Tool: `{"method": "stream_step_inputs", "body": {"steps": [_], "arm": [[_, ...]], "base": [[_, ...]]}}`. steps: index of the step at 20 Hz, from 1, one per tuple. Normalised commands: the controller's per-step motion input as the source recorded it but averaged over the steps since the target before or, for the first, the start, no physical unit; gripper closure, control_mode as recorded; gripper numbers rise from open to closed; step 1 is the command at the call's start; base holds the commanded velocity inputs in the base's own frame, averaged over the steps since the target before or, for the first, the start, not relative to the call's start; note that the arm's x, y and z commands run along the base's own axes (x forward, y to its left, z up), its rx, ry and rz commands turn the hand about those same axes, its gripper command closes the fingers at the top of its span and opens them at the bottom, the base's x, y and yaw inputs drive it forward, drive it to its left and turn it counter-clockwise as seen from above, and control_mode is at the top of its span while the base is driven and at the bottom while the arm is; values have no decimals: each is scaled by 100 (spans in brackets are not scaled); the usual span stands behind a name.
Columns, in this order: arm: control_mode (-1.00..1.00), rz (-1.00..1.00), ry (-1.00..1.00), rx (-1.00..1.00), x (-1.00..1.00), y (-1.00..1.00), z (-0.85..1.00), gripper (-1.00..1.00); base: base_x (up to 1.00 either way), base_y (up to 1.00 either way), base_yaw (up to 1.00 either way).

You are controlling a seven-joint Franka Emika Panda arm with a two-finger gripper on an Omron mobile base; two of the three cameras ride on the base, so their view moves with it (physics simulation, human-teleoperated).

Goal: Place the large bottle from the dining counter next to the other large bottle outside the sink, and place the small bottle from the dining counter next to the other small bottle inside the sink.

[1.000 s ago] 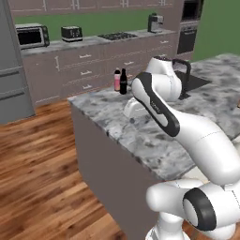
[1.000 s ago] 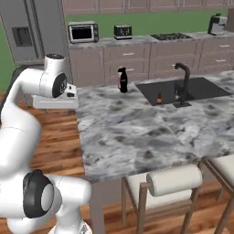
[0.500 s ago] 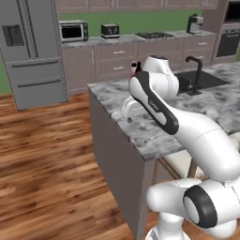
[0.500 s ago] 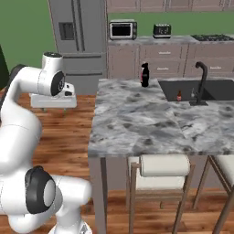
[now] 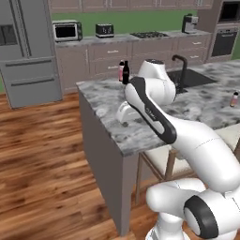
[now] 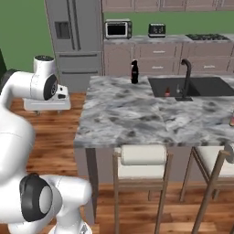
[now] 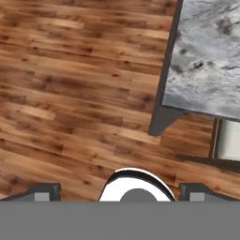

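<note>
A grey marble counter [image 6: 137, 119] is seen running across the kitchen, with a dark sink [image 6: 192, 85] sunk into its far part and a black faucet [image 6: 185, 75] rising at the basin's near edge. A large dark bottle [image 6: 134, 72] stands upright on the counter outside the sink, near the far corner; in the left base view it [image 5: 125, 73] is seen just beside a pink-labelled bottle [image 5: 121, 71], the two nearly touching. A small bottle with a red cap [image 6: 167, 92] is seen inside the sink, close to the faucet. Another small bottle [image 5: 234, 99] stands on the near side of the counter, at the right edge of the left base view, well apart from the sink.

Two stools [image 6: 139, 157] are tucked under the near edge of the counter. A refrigerator [image 6: 75, 39], a microwave [image 6: 118, 29], a toaster [image 6: 156, 30] and a stovetop [image 6: 204, 36] are ranged along the back wall.

The claw [image 6: 45, 105] is held out over the wooden floor [image 7: 79, 84], beside the left end of the counter and clear of it. In the hand view its two finger tips [image 7: 44, 191] are set wide apart, with nothing between them, and the counter's corner [image 7: 161, 119] is seen to the upper right
</note>
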Motion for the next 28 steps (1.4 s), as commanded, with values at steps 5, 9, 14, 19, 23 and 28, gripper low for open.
{"method": "stream_step_inputs", "body": {"steps": [5,9,14,19,23,28], "arm": [[100,0,0,0,0,0,0,-100],[100,0,0,0,0,0,0,-100],[100,0,0,0,0,0,0,-100],[100,0,0,0,0,0,0,-100],[100,0,0,0,0,0,0,-100],[100,0,0,0,0,0,0,-100]], "base": [[0,-100,-16],[0,-100,-16],[0,-100,-12],[0,-100,-3],[0,-100,0],[6,-100,2]]}}
